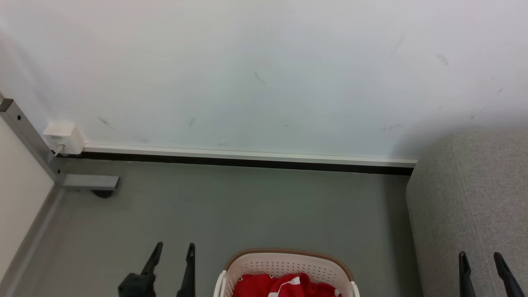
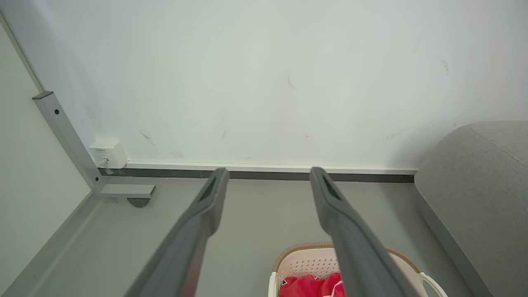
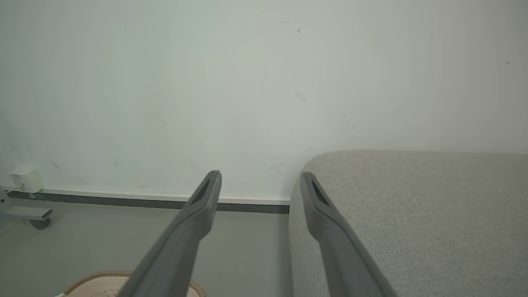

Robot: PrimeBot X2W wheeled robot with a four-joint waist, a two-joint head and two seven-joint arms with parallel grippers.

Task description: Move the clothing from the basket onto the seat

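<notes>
Clothing (image 1: pixel 284 286), red with white trim, lies in the cream basket (image 1: pixel 288 259) on the grey floor (image 1: pixel 247 206).
Left claw (image 1: pixel 175 246) hangs wide open beside the basket. The right claw (image 1: pixel 479 255), also wide and holding nothing, is at the grey seat (image 1: pixel 474 194). A white wall box (image 2: pixel 108 152) bears print too small to read. A strip of floor lies between basket and seat.

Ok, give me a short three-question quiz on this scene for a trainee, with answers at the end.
1. True or false: the soft bright red clothing lies inside the cream-white perforated plastic basket.
2. In the head view, the large light grey fabric sofa stands on which side of the basket: A left, B right?
3. Fill in: the left end effector and the right end effector are both ____, holding nothing.
Key: 1 true; 2 B; 3 open.
</notes>
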